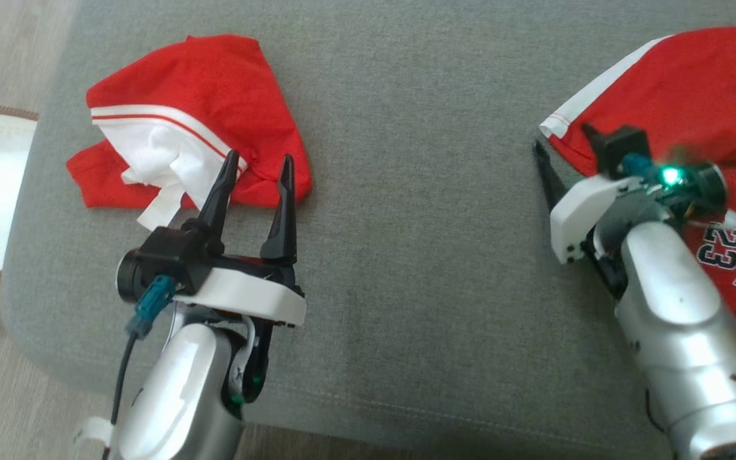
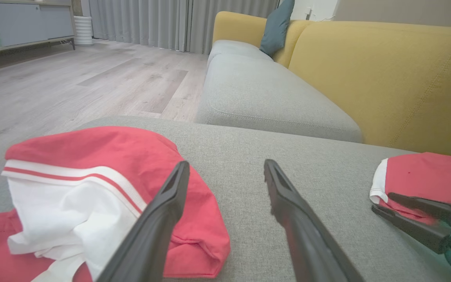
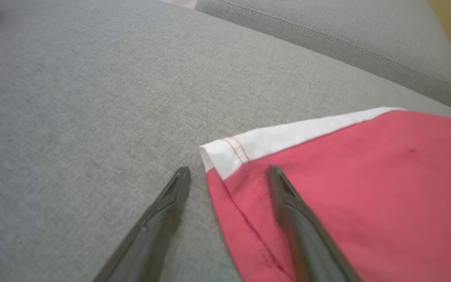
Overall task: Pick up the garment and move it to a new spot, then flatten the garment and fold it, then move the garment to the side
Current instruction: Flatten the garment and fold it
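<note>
I see the garment (image 1: 214,83) on the left red, white band with a thin red stripe, white lining. On the right the jersey (image 1: 694,83) is red, white hem trim, dark white-edged 23 and lettering. Plain grey weave on the cushion (image 1: 419,223); sofa back (image 2: 386,78) mustard yellow, pillow (image 2: 276,25) teal, floor (image 2: 92,78) pale wood grain. My left gripper (image 1: 260,156) and right gripper (image 1: 563,137): black fingers, white shells, silver forearms

Two shiny silver arms (image 1: 176,383)
Black fingers (image 1: 221,188), white covers (image 1: 246,300), a blue plug (image 1: 151,311) and a green light (image 1: 669,174) are seen.
</note>
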Controlling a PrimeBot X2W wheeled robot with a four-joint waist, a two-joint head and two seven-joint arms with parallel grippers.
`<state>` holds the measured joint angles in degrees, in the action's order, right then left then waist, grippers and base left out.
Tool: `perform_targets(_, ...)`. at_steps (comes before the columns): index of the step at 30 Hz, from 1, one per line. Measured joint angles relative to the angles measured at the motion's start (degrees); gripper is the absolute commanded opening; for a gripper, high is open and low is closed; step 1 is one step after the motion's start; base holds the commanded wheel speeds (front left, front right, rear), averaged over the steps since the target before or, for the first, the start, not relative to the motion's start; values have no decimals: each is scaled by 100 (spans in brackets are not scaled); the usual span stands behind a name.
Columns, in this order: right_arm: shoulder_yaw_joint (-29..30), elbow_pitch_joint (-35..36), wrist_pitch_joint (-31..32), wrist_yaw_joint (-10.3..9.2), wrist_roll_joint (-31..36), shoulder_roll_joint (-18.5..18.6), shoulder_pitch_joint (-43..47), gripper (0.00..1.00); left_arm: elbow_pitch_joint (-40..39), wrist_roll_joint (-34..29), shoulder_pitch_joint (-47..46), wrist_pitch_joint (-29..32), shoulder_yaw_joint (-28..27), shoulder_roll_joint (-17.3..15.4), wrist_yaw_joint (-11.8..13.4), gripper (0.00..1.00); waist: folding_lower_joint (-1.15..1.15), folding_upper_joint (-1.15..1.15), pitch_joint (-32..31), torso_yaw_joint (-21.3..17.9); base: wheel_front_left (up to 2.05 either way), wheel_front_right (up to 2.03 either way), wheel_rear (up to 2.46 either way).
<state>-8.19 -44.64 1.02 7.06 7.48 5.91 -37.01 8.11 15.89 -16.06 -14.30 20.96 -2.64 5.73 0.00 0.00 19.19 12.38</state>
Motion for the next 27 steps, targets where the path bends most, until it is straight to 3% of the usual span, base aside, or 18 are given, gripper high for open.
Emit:
perform_targets(2, 30, -158, 9, 1, 25, 9, -150, 100, -12, 0, -16, 0, 35, 2, 36, 100, 0, 0, 29, 30, 0, 0, 0)
perform_targets(3, 52, -234, 8, 2, 26, 9, -209, 0, -12, 0, -24, 0, 41, 4, 37, 100, 0, 0, 37, 42, 0, 0, 0)
perform_targets(8, 1, -419, -311, 5, -56, -48, -254, 0, -10, 44, -51, 0, 30, 5, 88, 100, 0, 0, -10, 16, 0, 0, 0)
perform_targets(12, -486, -368, -842, 5, -436, -143, -222, 0, 9, 40, -47, 0, 16, 10, 82, 100, 0, 0, -135, -94, 0, 0, 0)
perform_targets(19, -1948, 764, -1317, 5, -2160, -163, -325, 0, 75, -16, -14, -1, -34, 12, 75, 100, 0, 0, -501, -288, 0, 0, 0)
perform_targets(23, -2280, 1475, -1430, 5, -2761, -160, -630, 0, 71, -19, 135, 0, -102, 13, 78, 100, 0, 0, -736, -380, 0, 0, 0)
perform_targets(27, -2137, 2117, -1522, 5, -3308, -166, -899, 0, 65, -19, 322, 0, -145, 11, 90, 100, -1, 0, -924, -480, 0, 0, 0)
